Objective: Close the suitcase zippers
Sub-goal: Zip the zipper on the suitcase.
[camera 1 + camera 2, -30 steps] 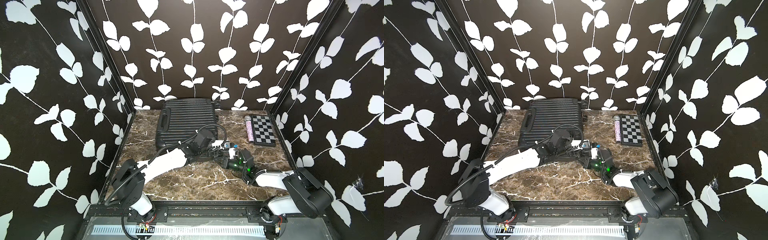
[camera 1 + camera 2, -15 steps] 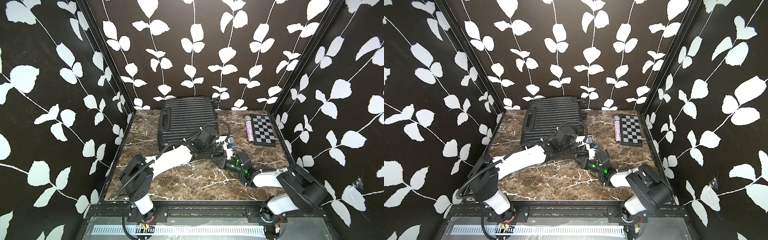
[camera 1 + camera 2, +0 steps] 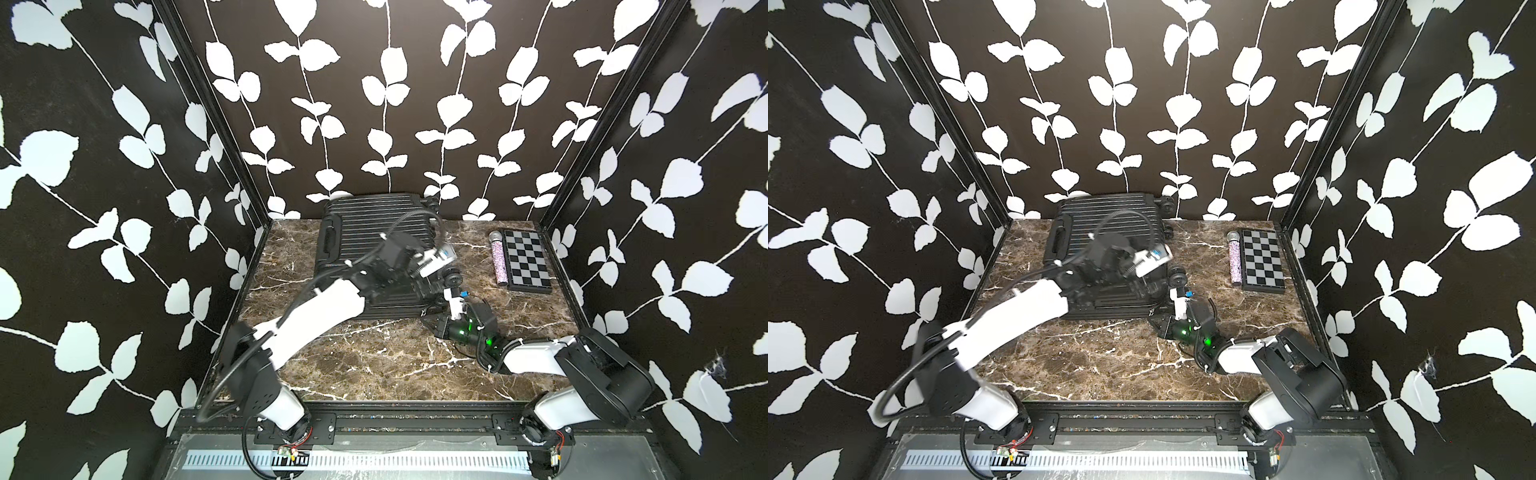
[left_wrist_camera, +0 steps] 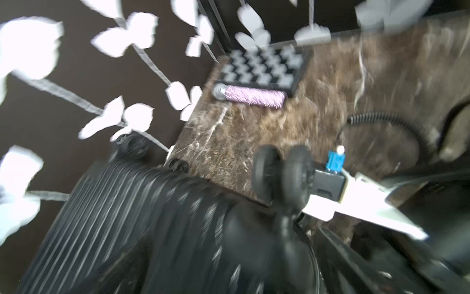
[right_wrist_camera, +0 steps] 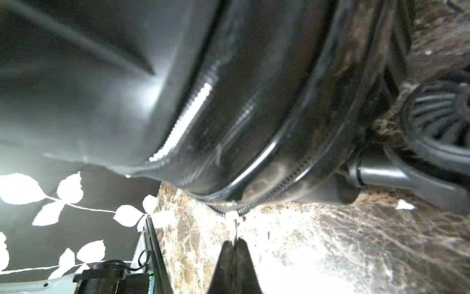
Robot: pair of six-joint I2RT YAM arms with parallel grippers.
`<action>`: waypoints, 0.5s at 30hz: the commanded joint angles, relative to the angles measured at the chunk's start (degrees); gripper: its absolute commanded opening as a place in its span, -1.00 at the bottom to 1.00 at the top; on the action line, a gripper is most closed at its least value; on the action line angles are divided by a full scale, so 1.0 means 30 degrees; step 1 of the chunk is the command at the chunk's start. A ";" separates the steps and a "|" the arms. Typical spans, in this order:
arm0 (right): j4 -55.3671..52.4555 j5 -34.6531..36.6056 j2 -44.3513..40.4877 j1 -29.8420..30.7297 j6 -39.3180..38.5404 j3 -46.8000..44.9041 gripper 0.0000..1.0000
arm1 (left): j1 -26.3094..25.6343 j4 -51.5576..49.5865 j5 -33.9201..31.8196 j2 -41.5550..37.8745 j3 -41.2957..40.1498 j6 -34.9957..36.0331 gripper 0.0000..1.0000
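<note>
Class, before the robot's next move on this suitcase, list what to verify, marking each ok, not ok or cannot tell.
1. Suitcase lies flat on the table: ok.
2. Zippers closed at the near corner: not ok, tooth rows stand apart.
3. Right gripper shut at that corner: ok.
4. Anything caught in it: cannot tell.
5. Left gripper open over the suitcase: ok, though blurred.
6. Checkered box and microphone apart from both grippers: ok.
</note>
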 commanded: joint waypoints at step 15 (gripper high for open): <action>-0.1908 0.0397 0.0054 0.0157 -0.0330 0.0545 -1.00 | 1.4059 -0.9244 0.1204 0.1410 0.5091 -1.2769 0.86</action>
